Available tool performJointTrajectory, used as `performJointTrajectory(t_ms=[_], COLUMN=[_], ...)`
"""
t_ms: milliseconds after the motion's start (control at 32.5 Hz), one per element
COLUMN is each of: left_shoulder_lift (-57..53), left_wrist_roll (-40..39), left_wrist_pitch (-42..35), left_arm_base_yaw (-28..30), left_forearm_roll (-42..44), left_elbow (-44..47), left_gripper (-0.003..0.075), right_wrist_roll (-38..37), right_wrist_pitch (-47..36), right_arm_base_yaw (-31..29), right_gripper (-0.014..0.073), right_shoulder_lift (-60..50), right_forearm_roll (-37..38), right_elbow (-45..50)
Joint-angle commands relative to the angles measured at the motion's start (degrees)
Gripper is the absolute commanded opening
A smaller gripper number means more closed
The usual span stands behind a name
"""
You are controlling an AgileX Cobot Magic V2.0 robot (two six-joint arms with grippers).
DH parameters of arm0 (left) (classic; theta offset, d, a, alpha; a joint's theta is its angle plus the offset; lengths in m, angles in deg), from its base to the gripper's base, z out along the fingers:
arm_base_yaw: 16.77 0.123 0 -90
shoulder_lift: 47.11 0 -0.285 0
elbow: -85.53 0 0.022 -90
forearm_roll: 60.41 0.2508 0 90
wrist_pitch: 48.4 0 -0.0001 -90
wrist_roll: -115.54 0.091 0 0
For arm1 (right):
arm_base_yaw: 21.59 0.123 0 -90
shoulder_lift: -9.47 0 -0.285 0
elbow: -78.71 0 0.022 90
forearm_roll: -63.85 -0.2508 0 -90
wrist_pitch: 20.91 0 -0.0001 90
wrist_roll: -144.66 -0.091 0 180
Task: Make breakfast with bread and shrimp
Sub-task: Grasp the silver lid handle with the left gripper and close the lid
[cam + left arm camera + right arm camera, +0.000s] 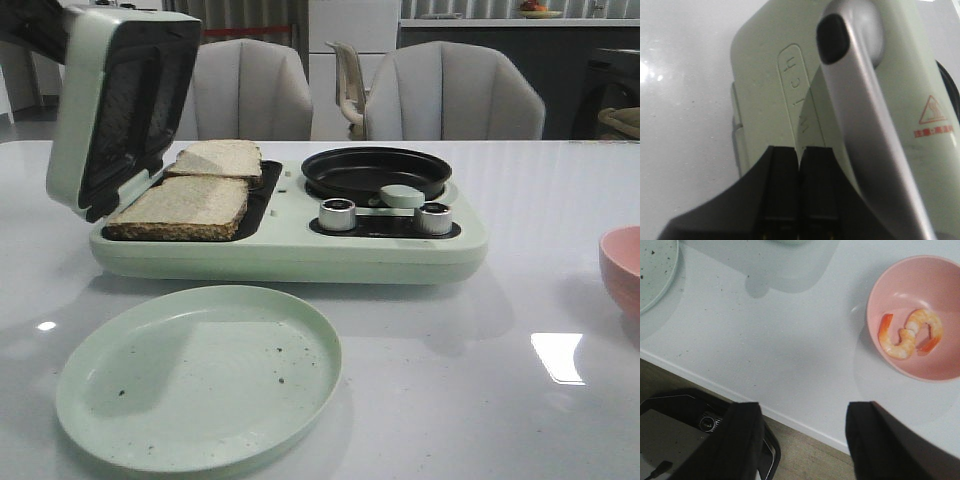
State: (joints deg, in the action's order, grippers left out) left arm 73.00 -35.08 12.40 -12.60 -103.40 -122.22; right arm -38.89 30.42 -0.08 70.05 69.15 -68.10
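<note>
Two slices of bread lie side by side on the dark sandwich plate of the pale green breakfast maker [290, 255]: the near slice [178, 208] and the far slice [218, 158]. Its lid [70, 110] stands open at the left. Two curled orange-white shrimp [910, 335] lie in a pink bowl [880, 290]. My left gripper [799, 155] is nearly shut, close over the lid's outer shell [770, 90] beside its silver handle [860, 125]. My right gripper [804, 410] is open and empty above the table's front edge, apart from the bowl. Only my left gripper shows in the front view, in part, at the top left behind the lid.
A round black pan [375, 172] sits in the maker's right half, with a pale green knob [400, 196] and two silver dials before it. A pale green plate [200, 375] with dark crumbs lies in front. The pink bowl [622, 270] is at the right edge.
</note>
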Motion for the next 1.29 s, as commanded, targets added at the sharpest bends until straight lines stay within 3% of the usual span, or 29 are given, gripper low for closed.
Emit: performJointTrajectory(t_ms=[0, 770, 1262], left_shoulder_lift=[-3.2, -6.2, -36.3], left_wrist_roll=[0.5, 2.1, 14.0], left_wrist_pitch=[-1.6, 0.4, -3.4], left_arm_base_yaw=[-1.0, -2.2, -16.7], left_forearm_roll=[-3.6, -3.1, -2.6], left_elbow=[-2.0, -1.6, 31.2], left_gripper=[0.0101, 0.0102, 0.0102], right_wrist_roll=[0.0, 0.0, 0.0], right_wrist_pitch=[-2.5, -2.5, -2.5], right_arm_base_yaw=[-0.3, -0.3, -0.3], right_gripper=[0.0483, 0.0483, 0.0483], right_shoulder_lift=[-0.8, -0.8, -0.8], right_forearm_roll=[1.1, 1.1, 1.1], right_elbow=[-1.4, -1.4, -1.4])
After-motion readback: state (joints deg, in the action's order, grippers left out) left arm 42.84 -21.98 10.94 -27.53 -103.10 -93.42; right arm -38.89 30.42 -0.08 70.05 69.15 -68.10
